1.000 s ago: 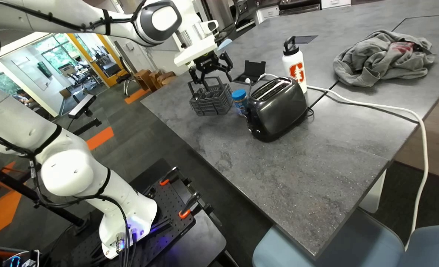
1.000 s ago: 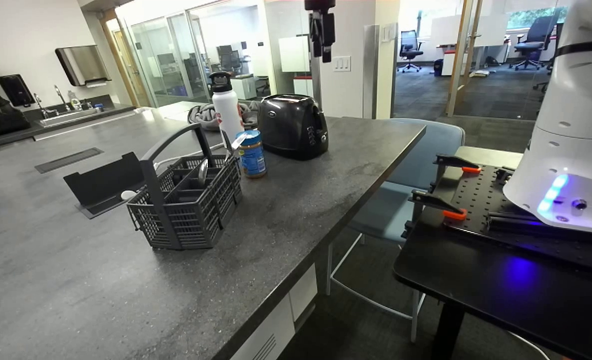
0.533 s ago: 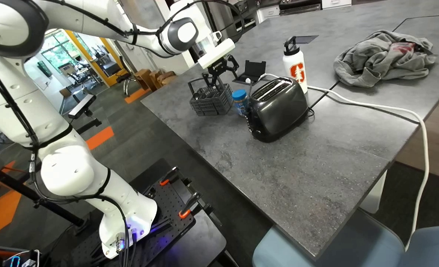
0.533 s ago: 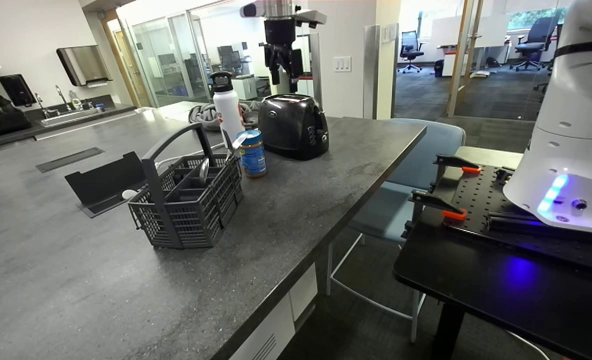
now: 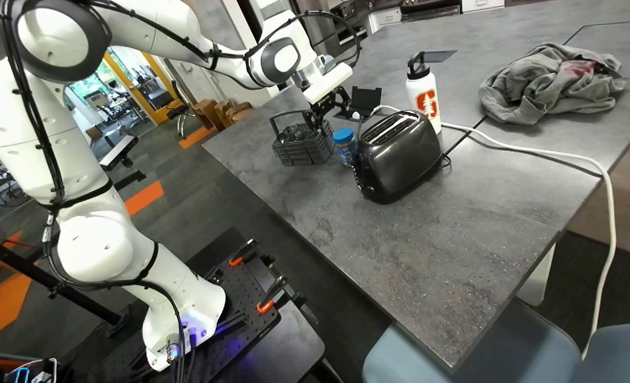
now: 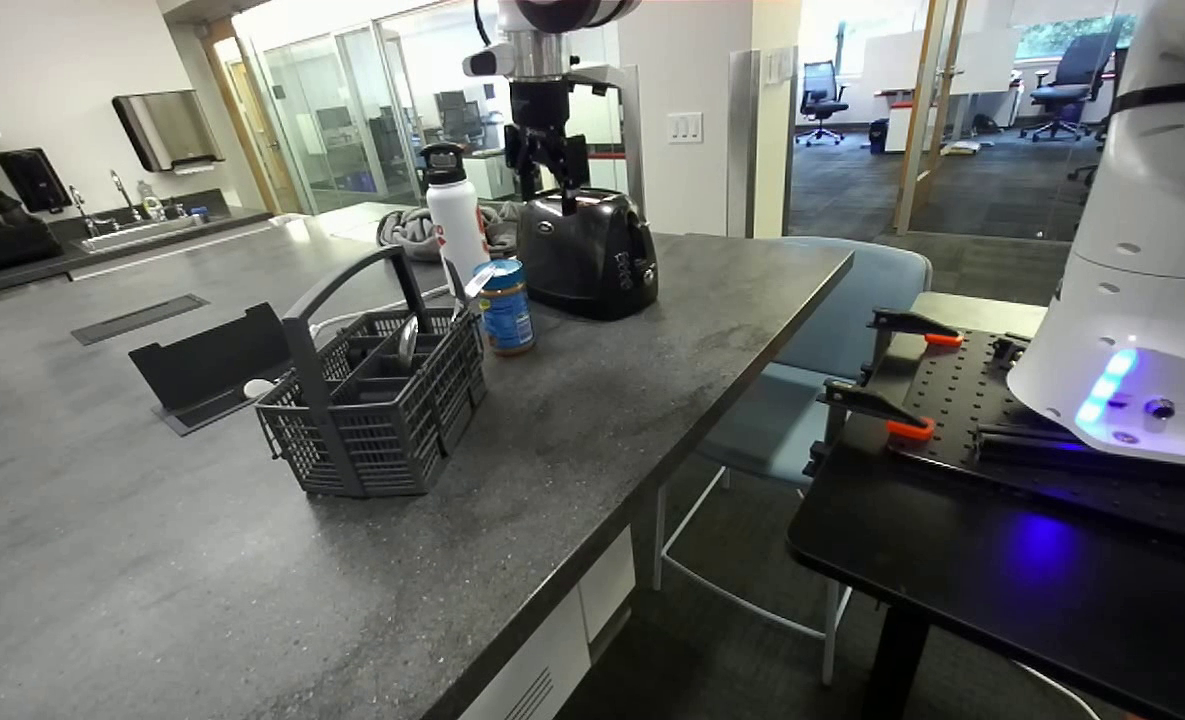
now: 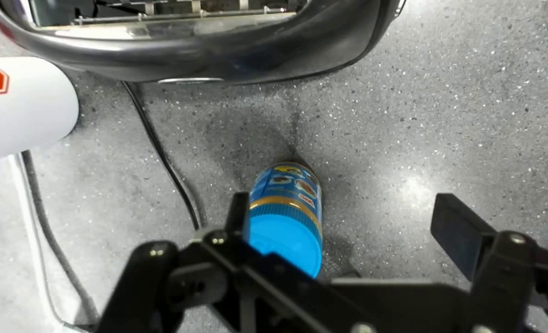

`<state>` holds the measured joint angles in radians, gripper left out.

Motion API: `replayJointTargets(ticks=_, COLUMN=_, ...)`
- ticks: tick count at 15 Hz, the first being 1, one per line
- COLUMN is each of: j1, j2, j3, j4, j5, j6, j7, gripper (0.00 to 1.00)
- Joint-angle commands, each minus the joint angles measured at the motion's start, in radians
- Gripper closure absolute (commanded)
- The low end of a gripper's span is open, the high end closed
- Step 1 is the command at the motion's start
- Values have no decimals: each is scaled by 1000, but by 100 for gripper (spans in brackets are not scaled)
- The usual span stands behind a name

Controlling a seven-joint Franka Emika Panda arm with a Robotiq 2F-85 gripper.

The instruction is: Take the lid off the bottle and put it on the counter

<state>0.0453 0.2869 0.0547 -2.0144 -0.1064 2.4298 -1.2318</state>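
Observation:
The bottle is a short jar (image 5: 346, 152) with a blue label, upright on the dark-grey counter (image 5: 442, 250) between basket and toaster. It also shows in an exterior view (image 6: 508, 322) and in the wrist view (image 7: 288, 185). The bright-blue lid (image 7: 286, 238) is on it, seen also in both exterior views (image 5: 343, 135) (image 6: 500, 273). My gripper (image 7: 347, 222) is open and empty above the jar. In the wrist view the jar shows between the fingers, nearer the left finger, which covers part of the lid. In an exterior view the gripper (image 6: 549, 198) appears above the jar's height.
A black toaster (image 5: 400, 157) stands close beside the jar. A grey cutlery basket (image 6: 372, 430) with utensils stands on its other side. A white bottle (image 5: 423, 96) with a red logo, a white cable (image 5: 538, 151), an open black hatch (image 6: 214, 362) and a grey cloth (image 5: 548, 88) are nearby.
My gripper has come down and moved, in the exterior view with the whole arm, rightward towards the jar. It stays open. The jar and the other objects have not moved.

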Motion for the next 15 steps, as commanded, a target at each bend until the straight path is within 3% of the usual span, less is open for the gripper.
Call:
replayJointTargets(ticks=1, j1=-18, j2=-1, j3=19, j4=2, j5=-8, j6=-2, j7=6, gripper=0)
replayJointTargets(ticks=15, j1=-15, j2=200, j3=53, j4=214, j5=-44, j6=-44, j7=-22, gripper=0)
